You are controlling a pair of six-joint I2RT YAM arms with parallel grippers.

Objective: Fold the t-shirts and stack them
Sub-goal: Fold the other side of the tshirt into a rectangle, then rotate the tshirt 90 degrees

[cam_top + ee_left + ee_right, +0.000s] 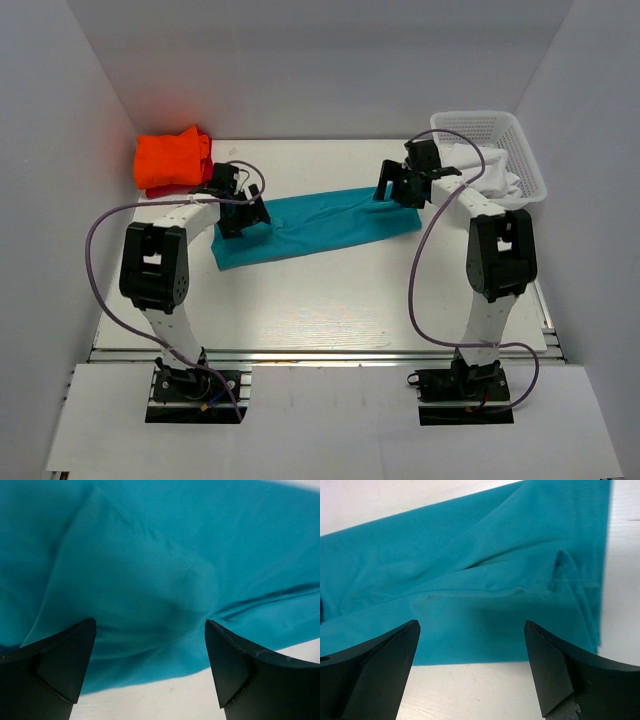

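A teal-blue t-shirt point(310, 228) lies folded into a long strip across the middle of the table; its white label is hidden. My left gripper point(243, 215) is open, low over the strip's left end, with the teal cloth point(150, 570) and its edge between the fingers. My right gripper point(398, 190) is open over the strip's right end, the teal cloth point(485, 590) just beyond its fingertips. An orange t-shirt point(172, 155) sits folded at the back left on a red one point(160, 190).
A white plastic basket point(510, 150) holding white cloth point(488, 170) stands at the back right, close behind the right arm. White walls enclose the table on three sides. Purple cables loop off both arms.
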